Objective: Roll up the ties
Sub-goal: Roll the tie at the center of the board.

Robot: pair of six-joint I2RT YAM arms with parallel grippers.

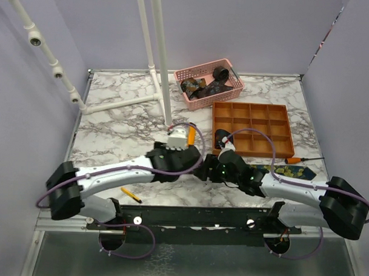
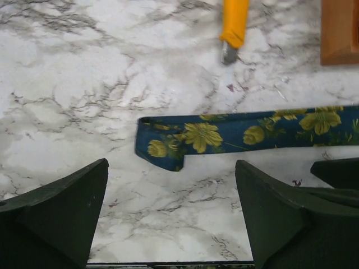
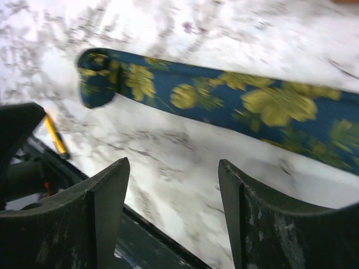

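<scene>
Two robot arms meet low over a marble table (image 1: 112, 129), both at work on one navy tie (image 2: 247, 131) printed with yellow flowers. The tie lies flat just ahead of both sets of fingers and runs off to the right of the left gripper (image 2: 171, 182). Its end, directly ahead of that gripper's gap, is turned over on itself in one small fold. The left gripper is spread wide and grips nothing. The right gripper (image 3: 171, 171) is likewise parted, with nothing between its fingers. The folded end sits ahead and to its left, and the long run of fabric ahead and to its right.

I would judge the roll barely begun: one first turn, the rest of the length flat. The next move seems to call for one gripper to close on the fold and tip it over along the fabric. The other would pin the tie so it does not slide.

Room is tight. The table's front edge lies right behind both grippers. An orange-yellow utility knife (image 2: 234, 25) lies beyond the tie, ahead of the left gripper. The corner of an orange compartment tray (image 2: 339, 31) is ahead to that gripper's right. A thin yellow stick (image 3: 56, 134) lies near the edge, left of the right gripper. Bare marble opens to the left of the left gripper. Other ties (image 1: 207, 84) sit in a pink basket (image 1: 216, 98), well beyond both grippers.
</scene>
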